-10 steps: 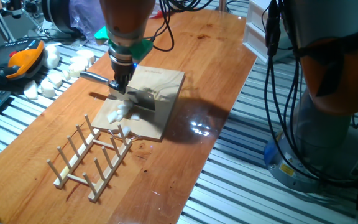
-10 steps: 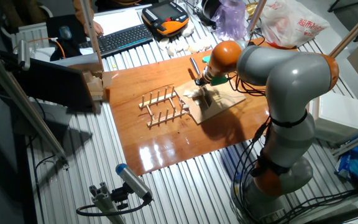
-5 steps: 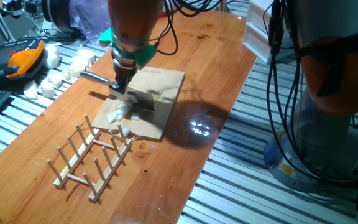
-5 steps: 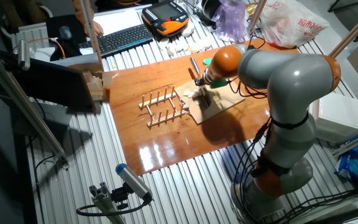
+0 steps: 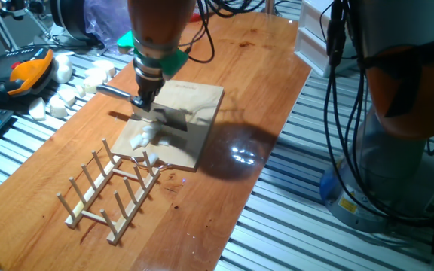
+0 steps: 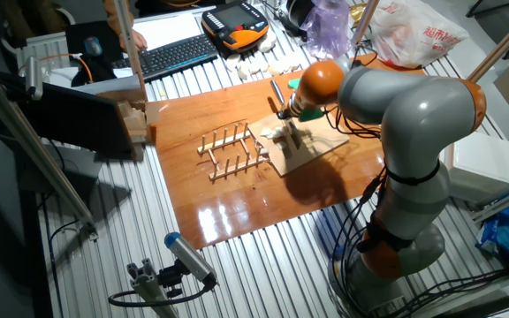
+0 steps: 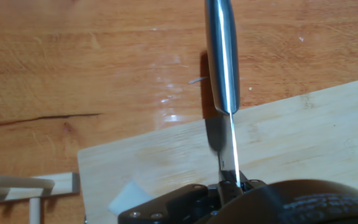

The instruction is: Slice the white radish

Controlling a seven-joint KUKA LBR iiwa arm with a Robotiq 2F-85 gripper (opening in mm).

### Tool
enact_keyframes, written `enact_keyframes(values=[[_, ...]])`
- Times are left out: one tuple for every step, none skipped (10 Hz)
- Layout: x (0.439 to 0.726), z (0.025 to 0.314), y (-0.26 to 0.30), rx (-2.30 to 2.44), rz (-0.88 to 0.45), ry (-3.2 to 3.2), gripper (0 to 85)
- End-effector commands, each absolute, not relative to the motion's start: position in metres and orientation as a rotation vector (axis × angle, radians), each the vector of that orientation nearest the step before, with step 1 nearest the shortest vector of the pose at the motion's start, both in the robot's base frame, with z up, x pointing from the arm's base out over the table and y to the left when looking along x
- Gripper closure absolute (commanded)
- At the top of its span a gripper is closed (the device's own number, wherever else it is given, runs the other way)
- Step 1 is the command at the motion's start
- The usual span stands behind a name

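Observation:
A small white radish (image 5: 142, 136) lies on the left part of the light wooden cutting board (image 5: 198, 113), with a few white bits near the board's front corner. My gripper (image 5: 143, 103) is shut on a steel knife (image 5: 113, 92). The knife's handle points left and its blade (image 5: 169, 120) stands edge-down over the board, just right of the radish. In the hand view the handle (image 7: 221, 56) runs away from me, the gripper (image 7: 231, 184) clamps the thin blade, and a white radish piece (image 7: 129, 195) shows at lower left. From the other side the arm partly hides the board (image 6: 312, 148).
A wooden peg rack (image 5: 113, 192) sits just in front of the board. Several blocky white chunks (image 5: 65, 92) are heaped at the table's left edge beside an orange pendant (image 5: 22, 75). A white box (image 5: 312, 47) stands at the far right edge. A keyboard (image 6: 171, 53) lies behind.
The wrist shifted slightly above the board. The knife stays in my grip at almost the same spot beside the radish.

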State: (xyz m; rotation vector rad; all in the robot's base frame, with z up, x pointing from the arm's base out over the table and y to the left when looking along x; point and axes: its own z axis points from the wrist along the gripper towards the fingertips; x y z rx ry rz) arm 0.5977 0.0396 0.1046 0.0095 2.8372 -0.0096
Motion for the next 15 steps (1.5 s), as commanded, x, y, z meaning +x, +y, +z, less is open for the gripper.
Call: enact_keyframes(values=[[0.598, 0.11, 0.041, 0.024, 0.007, 2.844, 85.0], [0.598, 0.113, 0.044, 0.04, 0.016, 2.845, 85.0], [0.599, 0.115, 0.047, 0.051, 0.005, 2.84, 85.0], [0.6, 0.118, 0.05, 0.064, 0.007, 2.84, 85.0], [0.6, 0.122, 0.053, 0.073, 0.005, 2.847, 85.0], [0.599, 0.128, 0.059, 0.097, 0.023, 2.862, 85.0], [0.598, 0.137, 0.068, 0.123, 0.032, 2.886, 85.0], [0.597, 0.146, 0.079, 0.141, 0.041, 2.913, 85.0], [0.595, 0.153, 0.091, 0.162, 0.068, 2.939, 85.0], [0.592, 0.16, 0.103, 0.184, 0.076, 2.958, 85.0], [0.59, 0.166, 0.112, 0.207, 0.074, 2.977, 85.0], [0.59, 0.167, 0.114, 0.21, 0.074, 2.98, 85.0], [0.592, 0.167, 0.11, 0.194, 0.08, 2.977, 85.0], [0.597, 0.173, 0.1, 0.174, 0.095, 2.969, 85.0], [0.601, 0.183, 0.089, 0.172, 0.142, 2.974, 85.0]])
